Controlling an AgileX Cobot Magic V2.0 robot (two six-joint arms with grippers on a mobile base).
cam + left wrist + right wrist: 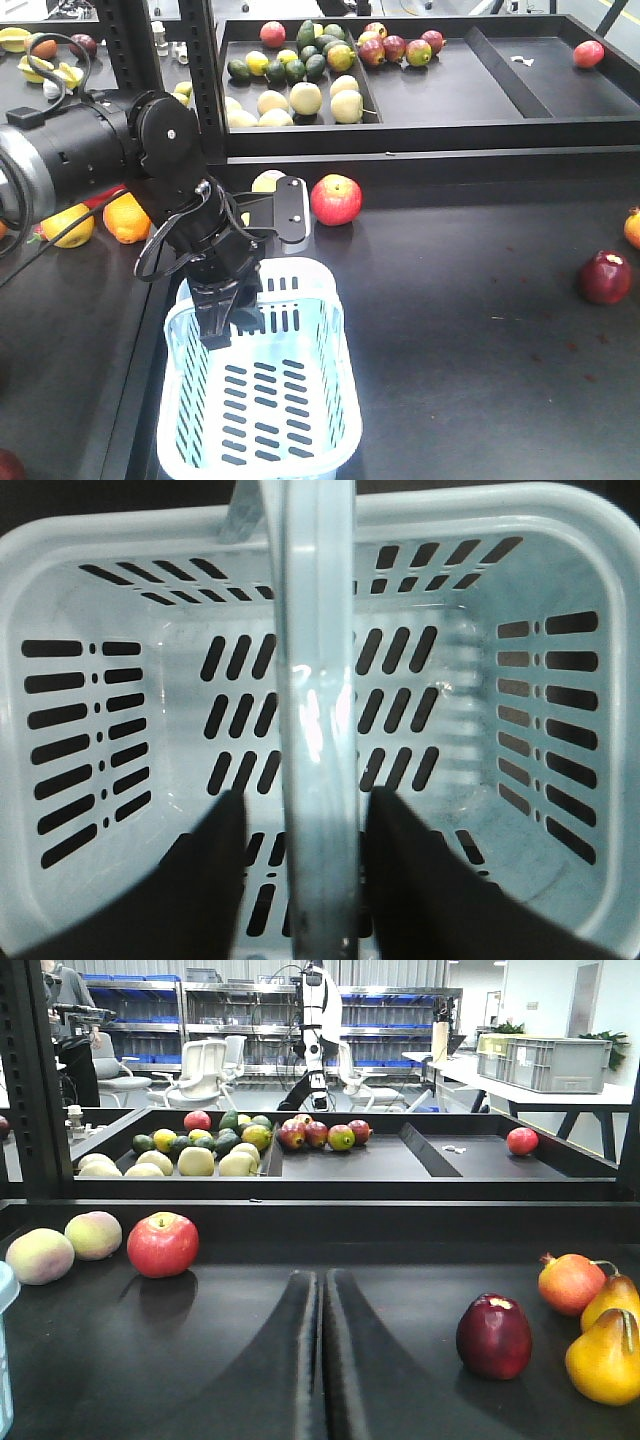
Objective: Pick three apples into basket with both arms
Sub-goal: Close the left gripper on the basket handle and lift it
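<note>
The pale blue slotted basket [300,420] stands at the front left of the black table, and the left wrist view shows it empty [90,650]. My left gripper [215,328] hangs over its far end, open, its two black fingers [205,880] straddling the basket's handle [315,680] with small gaps. One dark red apple [605,277] lies far to the right. In the right wrist view it [494,1335] sits to the right of my right gripper [322,1278], which is shut on nothing and low over the table. The right arm is out of the front view.
A bright red apple [336,199] lies behind the basket beside pale peaches [40,1256]. An orange [126,217] and a lemon [70,226] lie at the left. A pomegranate [570,1282] and a pear [605,1355] sit near the dark apple. A raised black bin [420,105] holds fruit at the back.
</note>
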